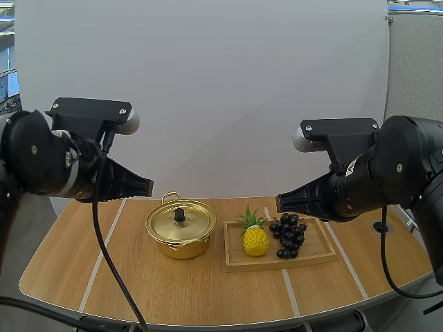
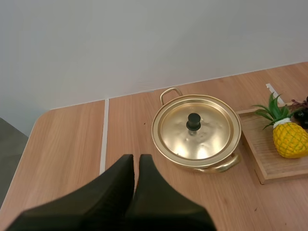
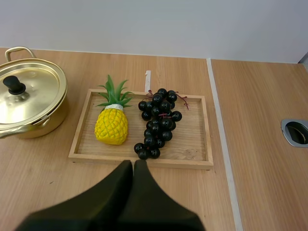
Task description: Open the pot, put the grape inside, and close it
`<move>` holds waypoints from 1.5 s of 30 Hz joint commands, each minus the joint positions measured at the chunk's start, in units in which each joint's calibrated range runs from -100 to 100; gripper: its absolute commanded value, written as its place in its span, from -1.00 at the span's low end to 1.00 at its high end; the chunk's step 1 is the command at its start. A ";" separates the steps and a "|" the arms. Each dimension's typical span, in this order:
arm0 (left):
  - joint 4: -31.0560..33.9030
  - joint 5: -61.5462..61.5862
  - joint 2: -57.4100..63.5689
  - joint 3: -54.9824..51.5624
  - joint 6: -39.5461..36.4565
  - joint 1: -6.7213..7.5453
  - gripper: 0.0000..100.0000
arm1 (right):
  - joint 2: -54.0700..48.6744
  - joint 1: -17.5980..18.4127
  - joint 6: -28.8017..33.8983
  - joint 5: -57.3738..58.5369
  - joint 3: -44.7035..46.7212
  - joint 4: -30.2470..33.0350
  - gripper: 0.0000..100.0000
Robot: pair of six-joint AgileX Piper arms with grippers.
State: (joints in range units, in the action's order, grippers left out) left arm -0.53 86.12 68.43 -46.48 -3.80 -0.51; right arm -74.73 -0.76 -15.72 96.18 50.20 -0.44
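A golden pot (image 1: 181,229) (image 2: 196,132) (image 3: 30,98) stands on the table with its lid on; the lid has a black knob (image 1: 179,215) (image 2: 194,121) (image 3: 14,85). A bunch of dark grapes (image 1: 288,234) (image 3: 158,122) lies in a wooden tray (image 1: 315,252) (image 3: 192,144) right of the pot. My left gripper (image 1: 147,187) (image 2: 136,166) hangs shut high above the table, left of the pot. My right gripper (image 1: 280,202) (image 3: 133,168) hangs shut in the air over the tray's near side.
A yellow toy pineapple (image 1: 255,237) (image 3: 111,123) (image 2: 288,135) lies in the tray beside the grapes. A round metal grommet (image 1: 379,227) (image 3: 296,132) is set in the table at the right. Pale seam lines run across the wooden tabletop.
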 commanded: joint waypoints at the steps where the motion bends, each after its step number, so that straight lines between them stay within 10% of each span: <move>1: -0.98 1.23 -3.12 0.00 0.76 0.10 0.36 | 0.03 -0.21 -0.29 -1.04 -0.49 0.44 -0.02; 3: -0.98 1.91 -3.12 0.00 3.45 0.10 0.97 | 0.03 -0.21 -0.29 -1.04 -0.49 0.44 0.38; 7: -0.98 5.82 -3.12 0.00 7.23 0.10 1.00 | -0.09 -0.21 -0.29 -0.01 -0.49 0.44 0.99; 23: -8.64 8.09 -5.14 0.00 19.44 0.10 1.00 | -0.20 -0.21 -0.29 0.06 -0.49 1.54 1.00; 45: -23.84 -3.36 -44.33 9.51 35.20 0.10 1.00 | -0.20 -0.21 -0.29 0.06 -0.49 1.54 1.00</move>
State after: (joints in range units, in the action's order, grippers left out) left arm -22.44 83.47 30.22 -40.18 30.54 -0.51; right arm -74.49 -0.76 -15.72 96.36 50.20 0.64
